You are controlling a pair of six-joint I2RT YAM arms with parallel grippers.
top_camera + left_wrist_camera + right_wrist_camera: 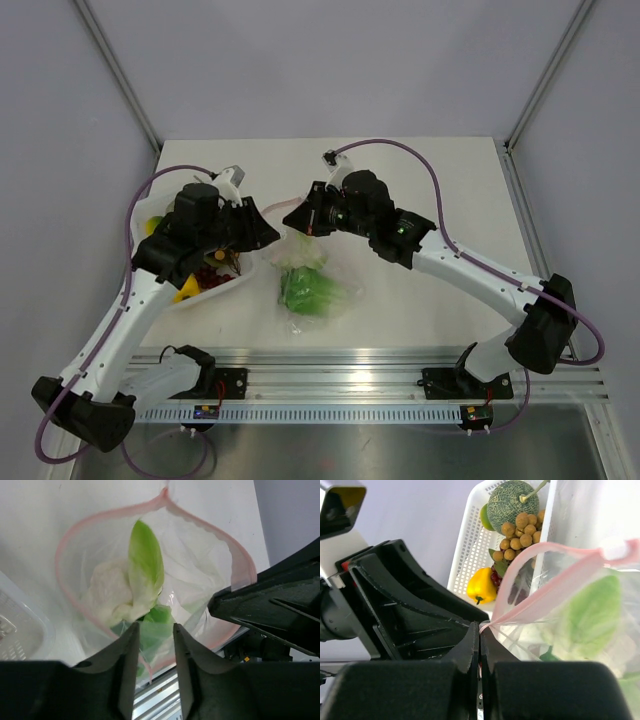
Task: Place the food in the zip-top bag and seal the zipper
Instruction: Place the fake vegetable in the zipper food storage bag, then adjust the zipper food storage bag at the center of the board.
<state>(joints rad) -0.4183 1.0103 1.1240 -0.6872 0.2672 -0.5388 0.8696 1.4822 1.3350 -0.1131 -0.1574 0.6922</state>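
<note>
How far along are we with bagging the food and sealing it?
Done: green lettuce and the pale vegetable sit inside the zip-top bag. In hand: the right gripper pinches the zipper, holding the mouth open; the left gripper is open above it. Left: tan balls, yellow piece in the tray, then sealing.

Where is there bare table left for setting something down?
Bare table lies along the far edge behind the arms and at the right, beyond the right arm. Middle-left is crowded: the white tray, the zip-top bag, with the left tool and right tool meeting at its mouth.
</note>
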